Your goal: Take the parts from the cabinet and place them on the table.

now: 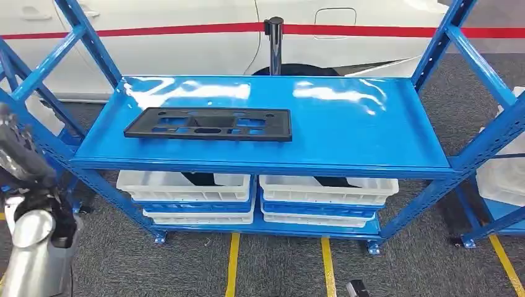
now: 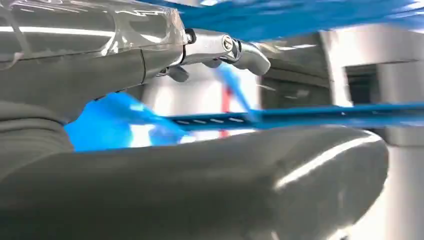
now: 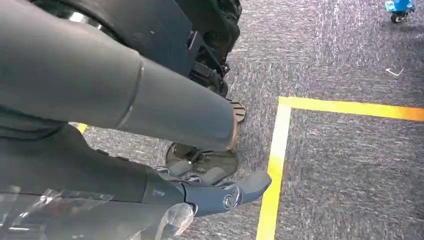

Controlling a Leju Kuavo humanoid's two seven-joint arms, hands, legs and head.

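Note:
A flat black plastic part (image 1: 209,124) with several cut-outs lies on the left half of the blue rack's top shelf (image 1: 347,130). My left hand (image 1: 17,153) is raised at the far left, outside the rack's upright and at or above shelf level, well apart from the part. In the left wrist view that left hand (image 2: 190,180) has its thick thumb and fingers (image 2: 220,47) spread, with nothing between them and the blurred blue rack beyond. My right hand (image 3: 100,165) hangs low over the grey carpet, fingers apart and empty.
Two stacks of white bins (image 1: 186,185) (image 1: 328,189) fill the lower shelf. Blue slanted uprights (image 1: 93,43) (image 1: 433,46) flank the top shelf. A second rack with a white bin (image 1: 504,173) stands at right. A black post (image 1: 274,37) and a white car are behind. Yellow lines (image 3: 272,165) mark the floor.

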